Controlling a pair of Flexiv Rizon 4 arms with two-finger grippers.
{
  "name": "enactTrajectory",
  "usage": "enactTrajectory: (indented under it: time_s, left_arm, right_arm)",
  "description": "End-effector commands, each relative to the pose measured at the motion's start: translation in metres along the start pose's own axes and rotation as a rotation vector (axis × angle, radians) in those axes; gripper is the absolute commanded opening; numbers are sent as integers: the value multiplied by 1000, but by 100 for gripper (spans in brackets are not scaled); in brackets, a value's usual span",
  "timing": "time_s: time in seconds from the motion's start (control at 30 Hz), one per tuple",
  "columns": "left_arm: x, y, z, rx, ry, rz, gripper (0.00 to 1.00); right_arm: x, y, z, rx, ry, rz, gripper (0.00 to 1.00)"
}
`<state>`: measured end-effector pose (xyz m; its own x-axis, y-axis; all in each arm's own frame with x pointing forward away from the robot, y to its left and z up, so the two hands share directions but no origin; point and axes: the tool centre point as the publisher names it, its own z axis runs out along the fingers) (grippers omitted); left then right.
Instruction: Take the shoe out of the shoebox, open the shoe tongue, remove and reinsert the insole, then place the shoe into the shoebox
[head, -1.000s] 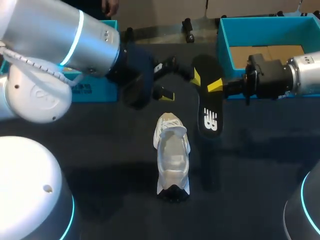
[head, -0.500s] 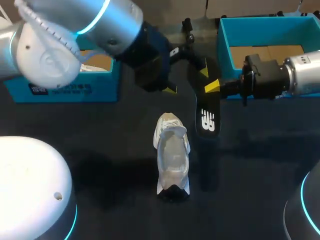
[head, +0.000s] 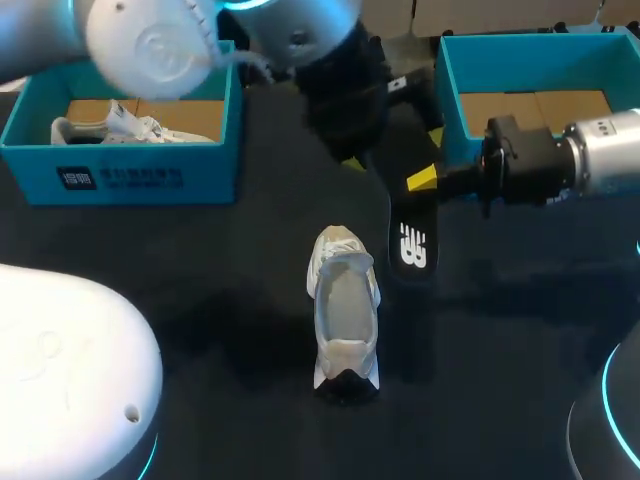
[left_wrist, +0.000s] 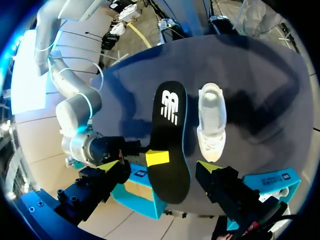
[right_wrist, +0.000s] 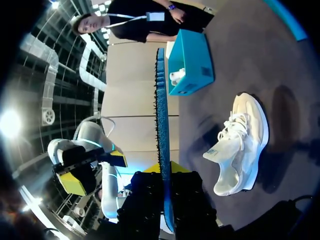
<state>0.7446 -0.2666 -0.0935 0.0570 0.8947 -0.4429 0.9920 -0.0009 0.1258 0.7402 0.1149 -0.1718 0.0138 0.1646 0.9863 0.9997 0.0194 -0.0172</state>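
While the right gripper (head: 425, 180) stays pinched on the black insole (head: 405, 225), held off the table (head: 200, 300) just beside the white shoe (head: 345, 310), head view records these changes: left arm (head: 330, 60) swung from the left side to the middle, now over the insole's far end; left shoebox (head: 130, 175) thereby uncovered, a second white shoe (head: 120, 128) inside; insole eased slightly toward the shoe; shoe unmoved, upright on its sole. Right shoebox (head: 448, 90) stands beyond the right gripper. Markings: white logo near the insole's nearer, narrow end; dark print on the left shoebox's front wall, too small to read. Left wrist view: left gripper (left_wrist: 157, 166) spread wide, holding nothing, yellow tips either side of the broad end of the insole (left_wrist: 170, 140) without touching it; shoe (left_wrist: 212, 120) beside the insole. Right wrist view: insole (right_wrist: 161, 125) edge-on between the closed fingers, blue edge showing; shoe (right_wrist: 240, 145) on the table beside it.
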Motion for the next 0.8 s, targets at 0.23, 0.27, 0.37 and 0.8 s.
enactTrajectory:
  time_s: [0.23, 0.27, 0.37, 0.8]
  left_arm:
    - [-7, 11, 8, 15, 354, -3, 100]
    - [-6, 11, 9, 17, 362, -7, 100]
    - [-7, 12, 9, 16, 362, -10, 100]
    - [-10, 14, 8, 21, 331, -12, 100]
  right_arm:
    - [-3, 2, 2, -7, 1, -7, 0]
    - [-3, 3, 2, -6, 2, -7, 0]
    - [-3, 4, 3, -4, 2, -8, 0]
    - [-1, 6, 0, -13, -3, -19, 0]
